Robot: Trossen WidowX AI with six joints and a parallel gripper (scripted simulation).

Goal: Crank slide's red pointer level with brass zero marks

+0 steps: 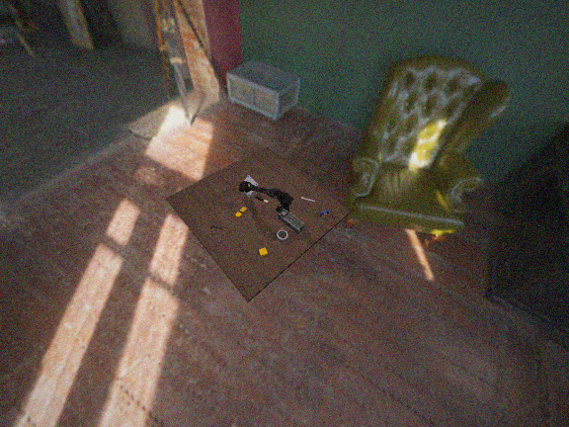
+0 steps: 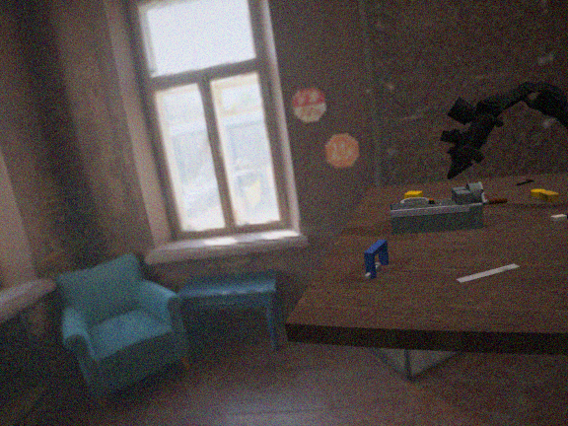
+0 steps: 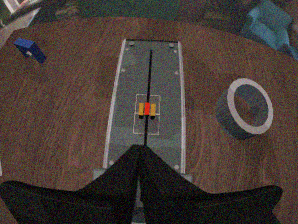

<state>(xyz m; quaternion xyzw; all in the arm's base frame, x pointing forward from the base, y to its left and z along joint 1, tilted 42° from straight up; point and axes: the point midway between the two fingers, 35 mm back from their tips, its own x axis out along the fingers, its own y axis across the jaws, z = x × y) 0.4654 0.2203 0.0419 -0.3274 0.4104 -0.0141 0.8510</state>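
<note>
The grey-green machine (image 1: 294, 223) (image 2: 436, 222) (image 3: 165, 70) stands on the table with a long dark slot along its top. In the wrist view its red pointer (image 3: 147, 109) sits between the left brass mark (image 3: 141, 109) and the right brass mark (image 3: 153, 110) and looks level with them; a tiny offset cannot be told. The crank's brown handle (image 2: 497, 200) sticks out at the machine's right end in the exterior view; in the wrist view it is hidden behind the fingers. My gripper (image 2: 450, 177) (image 3: 139, 151) is shut and empty, above the machine's crank end, apart from the handle.
A grey cup with a pale rim (image 3: 231, 102) (image 1: 282, 239) stands beside the machine. A blue arch (image 1: 324, 213) (image 2: 383, 245) (image 3: 31, 49) and a white strip (image 1: 308, 200) (image 2: 488, 273) are on its other side. A yellow block (image 1: 263, 251) (image 2: 413, 194) lies beyond the cup.
</note>
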